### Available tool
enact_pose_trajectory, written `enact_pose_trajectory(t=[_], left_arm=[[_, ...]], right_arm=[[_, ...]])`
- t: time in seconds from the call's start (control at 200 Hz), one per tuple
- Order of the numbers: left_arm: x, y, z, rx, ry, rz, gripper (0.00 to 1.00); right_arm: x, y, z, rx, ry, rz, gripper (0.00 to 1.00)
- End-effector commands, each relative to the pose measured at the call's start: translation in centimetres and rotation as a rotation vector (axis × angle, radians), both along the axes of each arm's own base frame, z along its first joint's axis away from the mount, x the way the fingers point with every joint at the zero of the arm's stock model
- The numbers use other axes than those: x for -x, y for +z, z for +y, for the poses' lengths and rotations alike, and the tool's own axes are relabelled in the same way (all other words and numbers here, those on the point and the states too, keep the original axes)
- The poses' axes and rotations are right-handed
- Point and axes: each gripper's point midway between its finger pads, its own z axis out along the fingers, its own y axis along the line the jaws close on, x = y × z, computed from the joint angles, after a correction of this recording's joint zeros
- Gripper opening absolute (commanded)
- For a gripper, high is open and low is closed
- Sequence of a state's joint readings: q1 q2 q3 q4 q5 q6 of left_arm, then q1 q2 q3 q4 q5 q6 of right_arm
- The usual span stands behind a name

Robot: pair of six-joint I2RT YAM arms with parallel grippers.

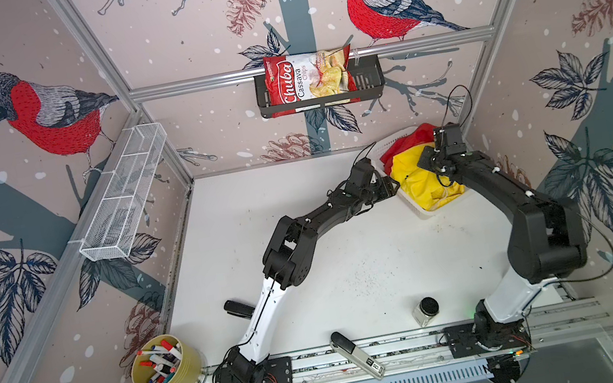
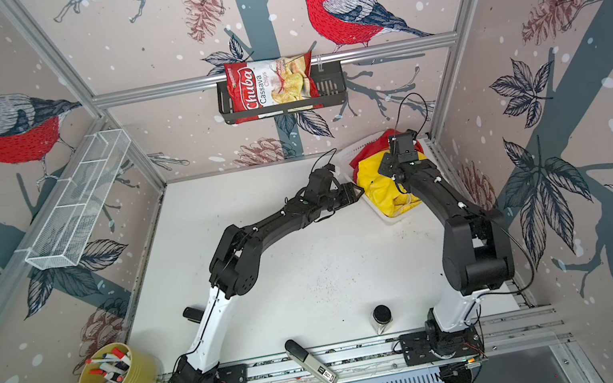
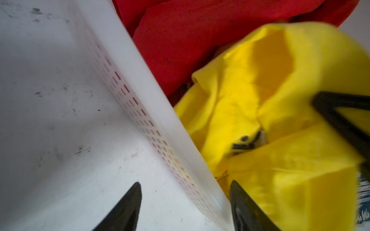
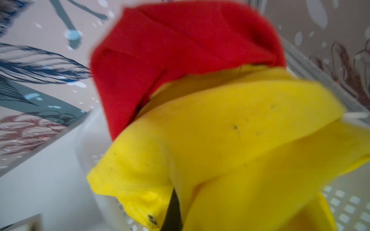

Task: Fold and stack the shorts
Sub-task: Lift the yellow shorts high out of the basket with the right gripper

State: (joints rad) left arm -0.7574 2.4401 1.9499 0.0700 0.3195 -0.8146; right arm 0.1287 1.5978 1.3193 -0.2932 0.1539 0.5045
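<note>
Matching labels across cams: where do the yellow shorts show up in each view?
Top view: yellow shorts heaped in the white basket, far right corner of the table.
Top view: same heap, same basket.
Left wrist: close up, just inside the basket's perforated wall.
Right wrist: fills much of the frame, with perforated basket plastic beside it.
Shared landmark: the white basket.
</note>
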Motion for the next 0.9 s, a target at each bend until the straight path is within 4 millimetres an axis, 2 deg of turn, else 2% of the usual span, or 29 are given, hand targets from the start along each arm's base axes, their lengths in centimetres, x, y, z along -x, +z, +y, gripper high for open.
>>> enact_pose_trajectory(t=[0.0, 0.14, 0.21, 0.31, 0.44, 0.615, 0.67, 0.74, 0.845, 0.895], left_arm=[[0.0, -0.3, -0.4, 0.007, -0.006, 0.007, 0.68], [-0.2, 0.1, -1.2, 0.024, -0.015, 0.006, 0.68], [-0.1, 0.5, -1.7, 0.027, -0.024, -0.002, 0.68], [0.1, 0.9, -2.5, 0.029, -0.036, -0.013, 0.68], [0.5, 1.1, -3.0, 0.035, -0.05, -0.009, 0.67], [1.1, 1.4, -2.4, 0.022, -0.051, -0.021, 0.67], [1.2, 1.5, -2.1, 0.017, -0.052, -0.024, 0.67], [1.5, 1.7, -1.8, 0.013, -0.054, -0.026, 0.67], [2.0, 4.3, -0.8, 0.053, -0.052, -0.064, 0.66], [2.1, 6.8, 0.2, 0.083, -0.037, -0.112, 0.66]], right_arm=[[1.5, 8.7, -0.5, 0.051, -0.08, -0.205, 0.0], [6.0, 20.5, 0.2, 0.087, -0.11, -0.482, 0.0], [7.8, 25.0, 0.6, 0.084, -0.105, -0.563, 0.0], [9.4, 29.7, 1.5, 0.059, -0.065, -0.671, 0.0], [10.6, 33.4, 0.9, 0.057, -0.087, -0.765, 0.0], [8.9, 33.2, 0.6, 0.082, -0.105, -0.739, 0.0], [8.7, 34.1, 1.1, 0.055, -0.081, -0.76, 0.0], [9.0, 36.3, 2.5, 0.013, -0.012, -0.811, 0.0], [9.8, 39.3, 5.1, -0.044, 0.116, -0.88, 0.0], [10.3, 40.1, 6.3, -0.061, 0.174, -0.9, 0.0]])
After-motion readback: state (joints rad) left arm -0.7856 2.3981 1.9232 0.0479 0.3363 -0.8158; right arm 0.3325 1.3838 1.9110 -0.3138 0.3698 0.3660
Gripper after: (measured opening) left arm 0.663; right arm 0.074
